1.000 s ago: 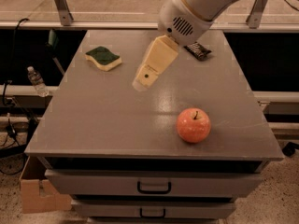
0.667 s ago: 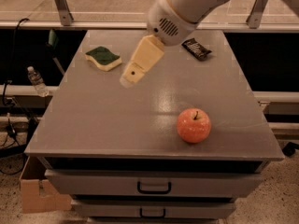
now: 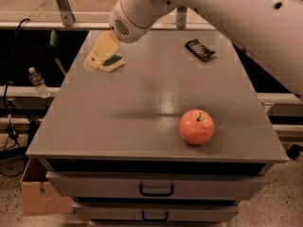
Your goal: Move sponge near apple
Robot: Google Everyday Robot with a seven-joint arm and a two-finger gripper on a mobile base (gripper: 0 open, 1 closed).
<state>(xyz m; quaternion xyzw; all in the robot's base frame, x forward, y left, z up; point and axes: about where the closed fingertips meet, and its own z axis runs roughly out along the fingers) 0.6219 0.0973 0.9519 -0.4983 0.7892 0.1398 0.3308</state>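
The white, thick-bodied robot arm (image 3: 227, 18) enters from the upper right of the camera view and slopes down toward the far left part of the flat grey tabletop (image 3: 142, 103). Its rounded white wrist housing (image 3: 130, 18), with a small vent grille facing the camera, sits above and to the right of the hand.

The beige hand (image 3: 93, 61) extends from the wrist housing down and to the left, tilted, with its tip well above the tabletop. Whether the hand is open, closed or gripping cannot be told from this view.

The flat kitchen sponge with a dark green top over pale yellow foam (image 3: 113, 63) lies directly at the hand, on its right and lower side. The hand overlaps part of it. Contact between the two cannot be confirmed.

The round, shiny red-orange apple with a short dark stem (image 3: 196, 126) rests upright on the tabletop, well apart from the hand, to its right and nearer the camera.

A small black snack wrapper (image 3: 199, 49) lies to the right of the hand, beyond the wrist housing, at about the same depth as the sponge.
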